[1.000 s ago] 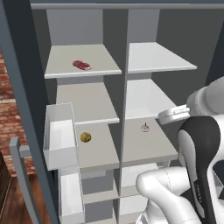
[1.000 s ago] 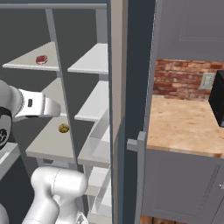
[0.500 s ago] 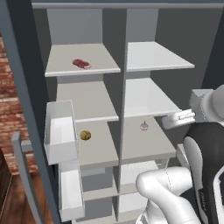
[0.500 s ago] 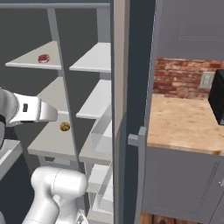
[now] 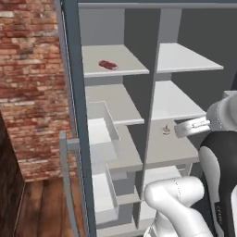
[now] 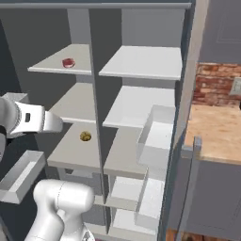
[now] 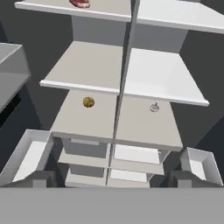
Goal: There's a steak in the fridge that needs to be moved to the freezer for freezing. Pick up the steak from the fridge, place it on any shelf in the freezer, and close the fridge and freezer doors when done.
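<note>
Far above the spread, empty fingers (image 7: 43,178), one steak (image 7: 80,2) lies on the freezer's (image 7: 94,65) top shelf (image 7: 57,8); one golden lump (image 7: 89,102) and one tiny item (image 7: 154,107) sit lower, the arm held back from the shelves.

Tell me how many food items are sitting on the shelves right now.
3. The steak is on the top left shelf, a golden-brown lump on the third left shelf, and a tiny white-pink item on the third right shelf. Lower shelves may hide more.
</note>
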### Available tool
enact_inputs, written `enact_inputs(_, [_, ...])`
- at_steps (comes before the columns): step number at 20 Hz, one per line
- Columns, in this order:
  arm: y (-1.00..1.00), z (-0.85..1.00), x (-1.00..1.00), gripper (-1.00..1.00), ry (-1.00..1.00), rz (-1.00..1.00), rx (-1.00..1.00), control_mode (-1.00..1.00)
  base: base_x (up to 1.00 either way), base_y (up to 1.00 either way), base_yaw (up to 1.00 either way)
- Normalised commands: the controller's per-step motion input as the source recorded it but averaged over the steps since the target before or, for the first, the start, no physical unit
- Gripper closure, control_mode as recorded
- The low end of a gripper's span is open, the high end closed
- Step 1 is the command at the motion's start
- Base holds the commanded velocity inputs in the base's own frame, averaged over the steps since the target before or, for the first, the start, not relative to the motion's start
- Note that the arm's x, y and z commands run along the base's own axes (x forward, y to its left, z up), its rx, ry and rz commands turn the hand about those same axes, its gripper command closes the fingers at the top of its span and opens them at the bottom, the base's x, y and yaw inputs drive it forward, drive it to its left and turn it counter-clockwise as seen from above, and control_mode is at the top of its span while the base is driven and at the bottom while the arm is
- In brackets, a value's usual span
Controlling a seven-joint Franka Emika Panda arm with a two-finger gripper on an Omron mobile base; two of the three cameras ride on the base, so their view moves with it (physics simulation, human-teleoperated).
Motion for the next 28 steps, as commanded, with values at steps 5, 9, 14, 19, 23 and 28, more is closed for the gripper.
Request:
enact_inputs(5, [0.0,0.0,0.0,-1.0,0.0,0.0,0.0,1.0,-0.08,0.3,0.0])
enact_inputs(9, [0.0,0.0,0.0,-1.0,0.0,0.0,0.0,1.0,-0.52,-0.2,0.0])
enact_inputs(14, [0.0,0.0,0.0,-1.0,0.0,0.0,0.0,1.0,-0.47,-0.41,0.0])
enact_inputs(19, [0.0,0.0,0.0,-1.0,0.0,0.0,0.0,1.0,0.0,-0.31,0.0])
enact_inputs(23, [0.0,0.0,0.0,-1.0,0.0,0.0,0.0,1.0,0.0,-0.26,0.0])
enact_inputs(28, [0.0,0.0,0.0,-1.0,0.0,0.0,0.0,1.0,-0.02,-0.09,0.0])
